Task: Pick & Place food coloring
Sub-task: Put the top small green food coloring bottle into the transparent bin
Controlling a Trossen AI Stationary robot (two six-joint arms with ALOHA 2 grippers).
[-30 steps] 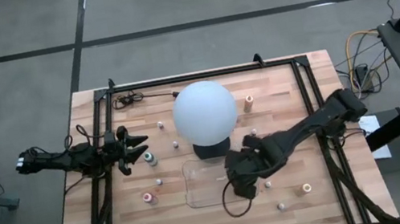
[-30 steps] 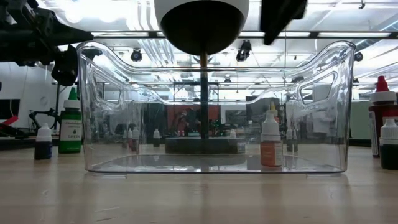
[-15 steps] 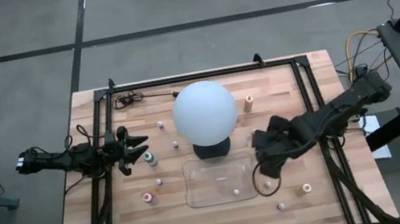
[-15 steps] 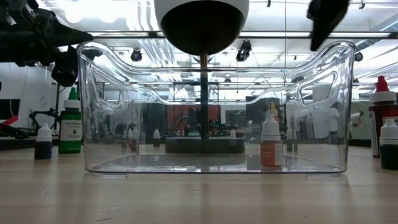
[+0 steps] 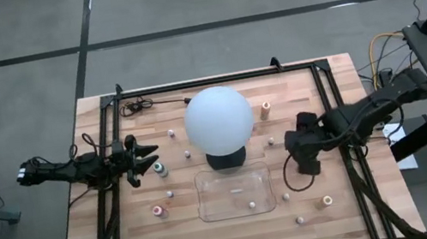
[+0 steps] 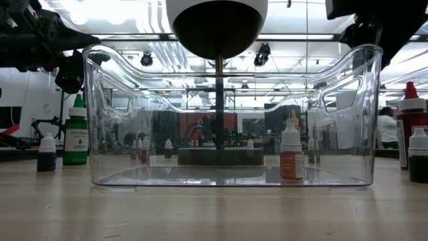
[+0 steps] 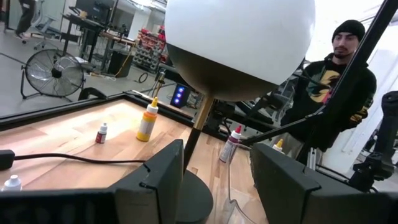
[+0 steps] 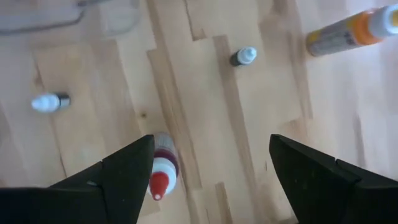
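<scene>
The low and high views show an orange-labelled dropper bottle inside the clear plastic tray; right gripper spread, empty; left gripper parted, empty.

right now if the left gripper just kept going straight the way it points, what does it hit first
Probably the lamp: the left gripper points at the dark round base and thin stem under the white globe. The clear tray's corner sits just beside that line; depth is unclear.
</scene>
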